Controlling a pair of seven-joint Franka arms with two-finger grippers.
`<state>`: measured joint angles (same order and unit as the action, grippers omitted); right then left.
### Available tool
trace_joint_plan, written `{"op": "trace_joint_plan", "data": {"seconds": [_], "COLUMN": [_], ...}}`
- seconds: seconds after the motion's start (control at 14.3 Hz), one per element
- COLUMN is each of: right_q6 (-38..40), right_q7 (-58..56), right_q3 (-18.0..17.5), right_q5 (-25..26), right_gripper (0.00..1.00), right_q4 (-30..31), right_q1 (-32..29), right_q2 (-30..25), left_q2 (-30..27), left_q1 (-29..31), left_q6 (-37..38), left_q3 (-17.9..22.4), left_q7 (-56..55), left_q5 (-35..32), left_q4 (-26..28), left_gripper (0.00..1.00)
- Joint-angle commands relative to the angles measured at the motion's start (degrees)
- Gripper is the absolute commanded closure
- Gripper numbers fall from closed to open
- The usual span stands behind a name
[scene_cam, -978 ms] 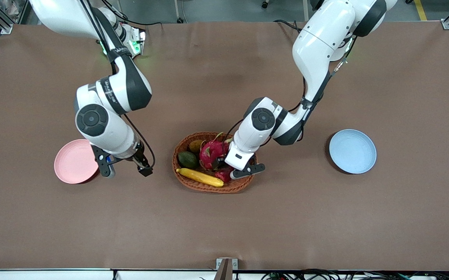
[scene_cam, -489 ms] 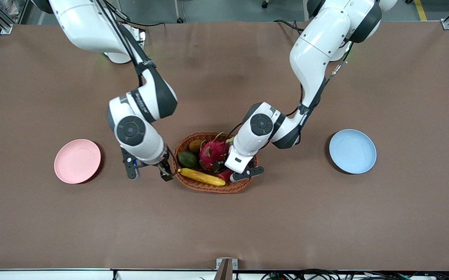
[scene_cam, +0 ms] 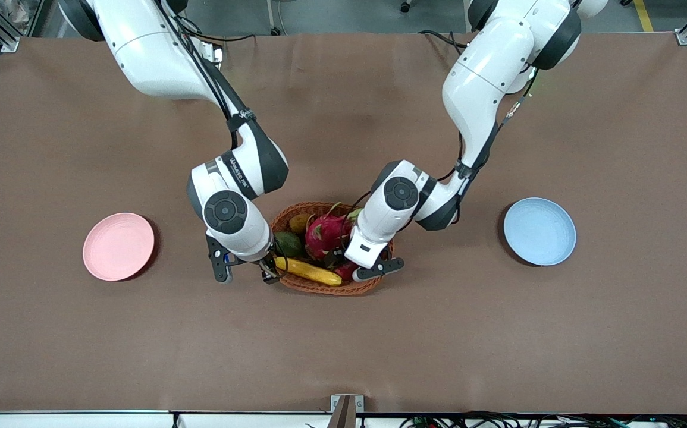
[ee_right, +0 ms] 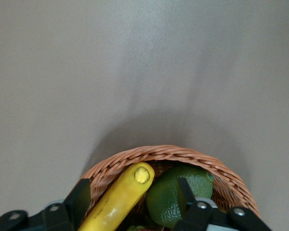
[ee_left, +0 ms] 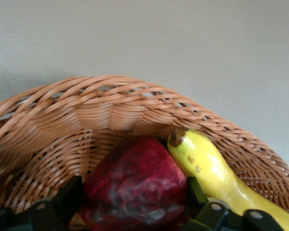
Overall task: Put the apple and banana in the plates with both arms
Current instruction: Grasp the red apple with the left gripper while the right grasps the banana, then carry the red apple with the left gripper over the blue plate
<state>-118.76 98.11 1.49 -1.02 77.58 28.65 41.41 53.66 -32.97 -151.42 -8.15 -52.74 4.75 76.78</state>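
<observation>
The dark red apple [scene_cam: 347, 272] and the yellow banana [scene_cam: 310, 271] lie in the brown wicker basket [scene_cam: 319, 289], on its side nearest the front camera. My left gripper [scene_cam: 346, 267] is down in the basket. In the left wrist view the left gripper [ee_left: 132, 204] is open, with one finger on each side of the apple [ee_left: 135, 187] and the banana [ee_left: 202, 163] beside it. My right gripper [scene_cam: 269, 271] is at the basket's end toward the right arm. In the right wrist view the right gripper [ee_right: 133, 197] is open around the banana's tip [ee_right: 127, 190]. The pink plate [scene_cam: 118, 246] and the blue plate [scene_cam: 539, 232] hold nothing.
The basket also holds a pink dragon fruit [scene_cam: 325, 232], a green fruit [scene_cam: 288, 242] and a small brownish fruit [scene_cam: 299, 223]. The green fruit [ee_right: 176, 195] lies against the banana, partly between the right fingers. The basket rim [ee_left: 111, 96] rises close around both grippers.
My right arm has swung from beside the pink plate to the basket, and its gripper now stands over the banana's tip. My left gripper has stayed at the apple, shifting only slightly.
</observation>
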Motion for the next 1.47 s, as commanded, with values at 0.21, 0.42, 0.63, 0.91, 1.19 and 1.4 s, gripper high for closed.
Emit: {"op": "trace_joint_plan", "data": {"seconds": [0.21,0.42,0.63,0.91,1.19,1.4], "right_q6": [-2.2,-2.3,-2.3,-2.1,-1.5,-1.1], "right_q7": [-1.5,-1.6,-3.3,-3.6,-3.5,-3.5], "right_q3": [-0.1,-0.1,-0.1,-0.1,-0.1,-0.1], "right_q5": [0.2,0.4,0.4,0.6,0.7,0.7], "right_gripper": [0.37,0.44,0.50,0.50,0.47,0.45], "right_q4": [-0.7,-0.6,-0.6,0.5,0.9,0.9], "right_q1": [0.1,0.0,0.0,0.1,0.8,1.1], "right_q2": [2.0,2.1,2.1,2.1,2.0,1.7], "left_q2": [1.1,-1.8,-5.3,-11.1,-19.4,-27.4], "left_q1": [-0.3,-0.1,0.4,2.6,7.5,14.1], "left_q6": [-0.8,3.0,9.2,19.9,29.9,30.3], "left_q3": [0.3,0.3,0.3,0.3,0.3,0.3], "left_q7": [-0.3,-0.2,-0.1,0.1,1.8,4.3], "left_q5": [0.1,0.1,0.0,-0.8,-3.3,-4.8], "left_q4": [-1.9,-1.6,-1.5,-0.8,4.3,14.2], "left_gripper": [0.54,0.54,0.54,0.53,0.53,0.53]}}
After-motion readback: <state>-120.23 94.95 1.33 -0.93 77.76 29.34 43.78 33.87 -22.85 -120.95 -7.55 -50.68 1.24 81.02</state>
